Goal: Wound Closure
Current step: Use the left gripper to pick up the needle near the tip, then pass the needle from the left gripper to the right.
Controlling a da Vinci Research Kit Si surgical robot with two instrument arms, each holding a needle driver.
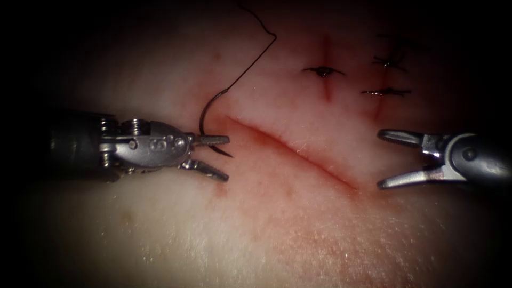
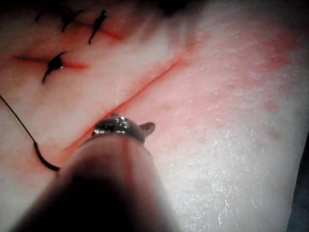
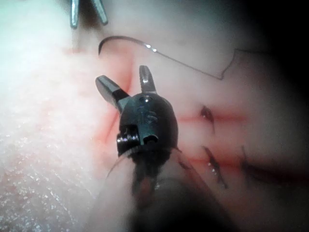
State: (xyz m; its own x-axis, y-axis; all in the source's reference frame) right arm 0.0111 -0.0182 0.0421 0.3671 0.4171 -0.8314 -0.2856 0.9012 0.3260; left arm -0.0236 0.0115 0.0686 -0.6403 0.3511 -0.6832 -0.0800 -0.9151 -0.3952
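My left tool (image 1: 213,157) sits at the left end of the cut (image 1: 293,154) with its jaws parted, and the needle (image 1: 205,120) lies between them. I cannot tell whether the upper jaw touches it; nothing is clamped, so I count that tool as holding nothing. The needle stands just left of the cut's left end, its curve rising from the jaws toward the thread (image 1: 256,58), its point showing dark between the 2 jaws, low against the tissue (image 1: 266,229). Whether the point is in the tissue or only resting on it I cannot make out. From my right wrist the needle (image 3: 120,41) arcs beside the left tool (image 3: 87,12), and from my left wrist its curve (image 2: 43,162) lies beside the shaft.

My right tool (image 1: 381,160) waits at the cut's right end, jaws wide, holding nothing, clear of the tissue as far as I can judge. My guess is that it is placed to take the needle on that side, and that the left straddles the needle to grip it near the point.

The thread runs up and away from the needle's tail, slack, with 1 sharp kink. Stitches (image 1: 322,70) close 2 short cuts above the right end, so this long cut is unsutured.
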